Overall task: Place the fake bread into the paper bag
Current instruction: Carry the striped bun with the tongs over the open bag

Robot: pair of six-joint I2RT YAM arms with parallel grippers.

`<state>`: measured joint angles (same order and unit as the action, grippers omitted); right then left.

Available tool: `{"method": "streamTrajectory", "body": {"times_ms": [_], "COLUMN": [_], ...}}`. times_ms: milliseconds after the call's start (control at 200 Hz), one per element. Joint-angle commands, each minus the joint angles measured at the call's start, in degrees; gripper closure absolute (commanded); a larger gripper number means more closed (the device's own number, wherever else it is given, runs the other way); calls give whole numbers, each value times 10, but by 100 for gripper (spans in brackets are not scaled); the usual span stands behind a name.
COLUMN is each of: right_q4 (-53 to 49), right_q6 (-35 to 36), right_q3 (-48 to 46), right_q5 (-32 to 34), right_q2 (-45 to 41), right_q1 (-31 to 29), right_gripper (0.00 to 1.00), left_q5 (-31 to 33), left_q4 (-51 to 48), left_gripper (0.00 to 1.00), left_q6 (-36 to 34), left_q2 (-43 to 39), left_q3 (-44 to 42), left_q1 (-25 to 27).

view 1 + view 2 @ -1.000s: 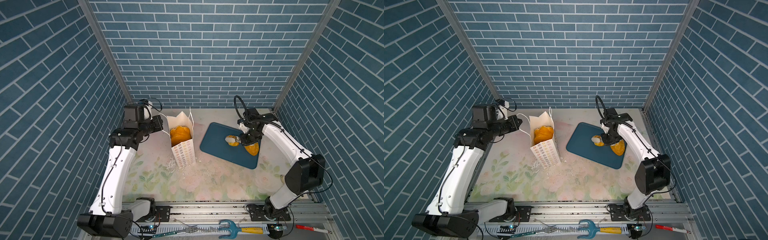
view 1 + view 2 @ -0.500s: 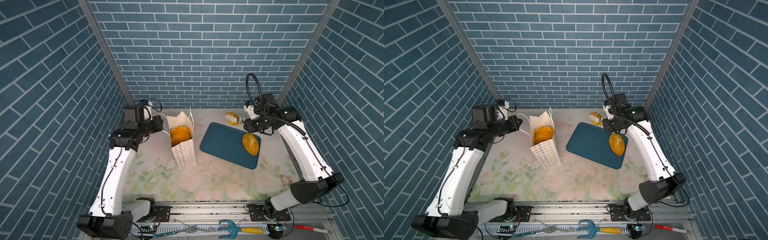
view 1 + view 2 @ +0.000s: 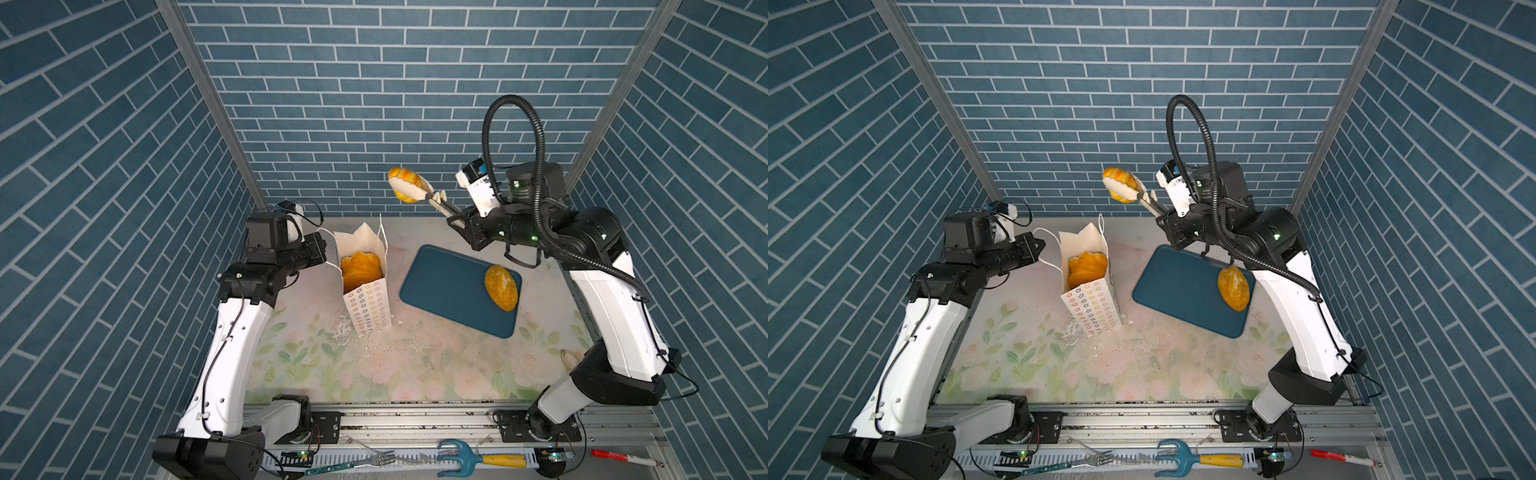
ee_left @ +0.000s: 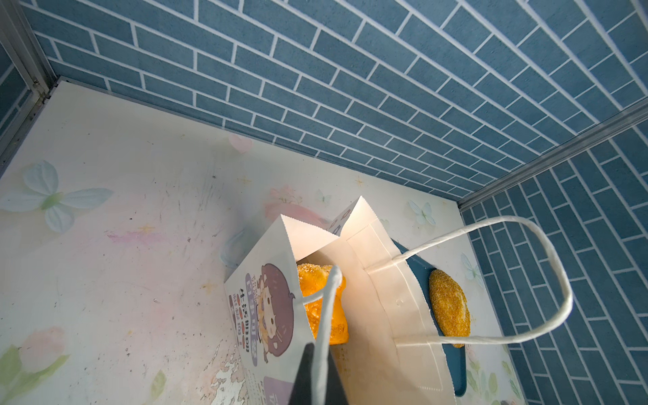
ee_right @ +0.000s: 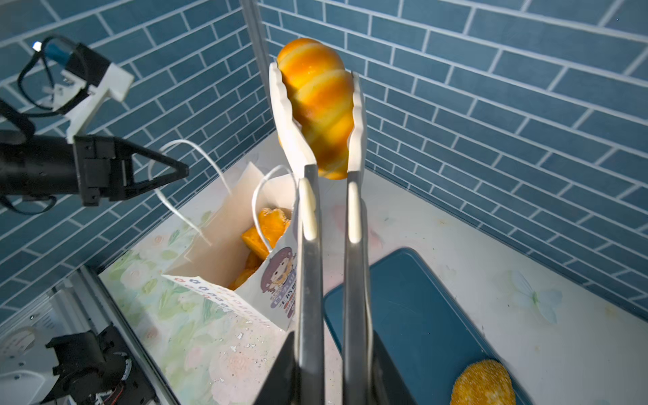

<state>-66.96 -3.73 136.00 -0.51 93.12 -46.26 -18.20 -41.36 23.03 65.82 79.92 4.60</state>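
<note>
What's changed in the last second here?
The right gripper, shut on the tongs, lifted the ridged roll off the tray, high up and nearer the paper bag. Unchanged: the left gripper stays shut on the cord handle; the crumb-coated bun remains on the tray.

Lab test booth: printed brick walls (image 3: 374, 104), aluminium mounting rail (image 3: 415, 419)
</note>
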Motion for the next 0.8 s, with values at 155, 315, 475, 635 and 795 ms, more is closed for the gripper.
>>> {"method": "streamTrajectory", "body": {"times_ms": [155, 315, 475, 635, 795], "right_q4": [10, -3, -32, -65, -99], "right_q6": [52, 50, 62, 69, 73], "right_q3": [30, 22, 23, 30, 69], "right_q5": [35, 30, 60, 83, 106], "right_q2": [44, 65, 88, 116, 161], "right_q1": [-88, -110, -123, -125, -126], "right_gripper": [77, 76, 76, 76, 75], "left_q5": [4, 2, 3, 2, 0], "left_q4": [-2, -4, -5, -5, -4], "left_gripper": [100, 100, 100, 100, 100], "left_q6": [1, 0, -3, -2, -2], "left_q2": [-10, -9, -12, -9, -8], "left_q3": [0, 3, 2, 3, 3], "left_q1": [-2, -2, -2, -2, -2]}}
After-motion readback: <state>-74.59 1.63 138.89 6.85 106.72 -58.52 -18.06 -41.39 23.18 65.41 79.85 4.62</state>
